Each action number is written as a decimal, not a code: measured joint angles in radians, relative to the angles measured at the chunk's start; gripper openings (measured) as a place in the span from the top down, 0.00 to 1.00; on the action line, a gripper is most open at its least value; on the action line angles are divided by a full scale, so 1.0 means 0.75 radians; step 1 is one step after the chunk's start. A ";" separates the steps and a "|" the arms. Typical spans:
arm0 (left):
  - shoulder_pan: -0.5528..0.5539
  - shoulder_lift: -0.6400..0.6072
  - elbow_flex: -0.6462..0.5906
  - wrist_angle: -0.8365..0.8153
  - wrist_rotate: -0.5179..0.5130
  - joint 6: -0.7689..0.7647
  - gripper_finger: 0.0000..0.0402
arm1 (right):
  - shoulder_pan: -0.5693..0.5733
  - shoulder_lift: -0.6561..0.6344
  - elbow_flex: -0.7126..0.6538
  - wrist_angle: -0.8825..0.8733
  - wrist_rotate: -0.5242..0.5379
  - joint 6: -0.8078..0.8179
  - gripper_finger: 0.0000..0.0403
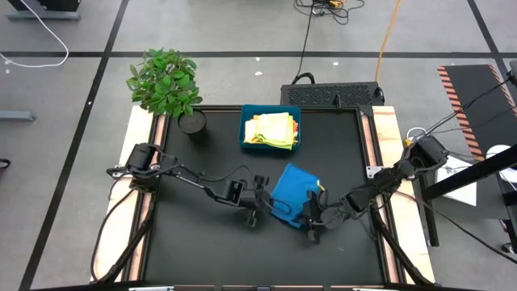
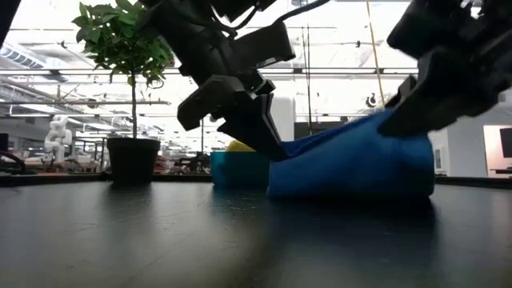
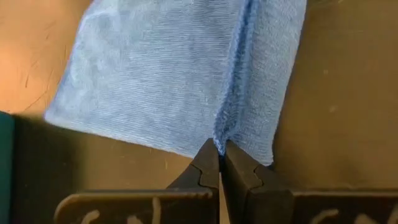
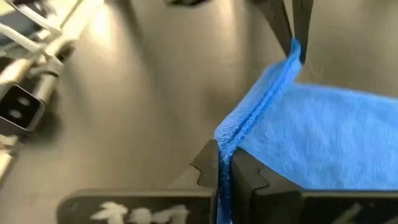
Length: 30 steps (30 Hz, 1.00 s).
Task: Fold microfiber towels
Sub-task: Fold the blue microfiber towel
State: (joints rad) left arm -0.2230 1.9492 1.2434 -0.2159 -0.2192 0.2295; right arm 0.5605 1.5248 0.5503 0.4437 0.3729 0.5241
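Blue towel (image 1: 292,191) lies mid-bench. Left claw (image 3: 219,163) and right claw (image 4: 225,163) are each closed on one end of its near hem (raised), so the hem spans the claws; cloth trails toward the tray (image 1: 247,113).

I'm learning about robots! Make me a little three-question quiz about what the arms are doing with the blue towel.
1. True or false: the left tool and the right tool each pinch an edge of the blue towel.
2. Where are the other towels? A) stacked in the teal tray B) hanging on the potted plant C) on the floor
3. Fill in the gap: in the low view, the pinched edge of the blue towel is lifted off the black ____.

Key: 1 true; 2 A; 3 table.
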 joint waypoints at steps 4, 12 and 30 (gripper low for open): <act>-0.043 -0.002 0.001 -0.002 -0.004 -0.012 0.99 | 0.022 -0.014 0.000 0.016 -0.003 0.016 0.99; -0.165 -0.030 0.003 0.008 0.073 -0.086 0.99 | 0.104 -0.013 0.000 0.037 -0.141 0.143 1.00; -0.058 -0.144 0.013 0.039 0.233 -0.004 0.99 | 0.179 -0.024 0.002 -0.119 -0.004 0.254 1.00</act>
State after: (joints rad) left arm -0.2665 1.8413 1.2528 -0.1864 -0.0443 0.2268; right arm 0.6944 1.5070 0.5514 0.3543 0.3699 0.7143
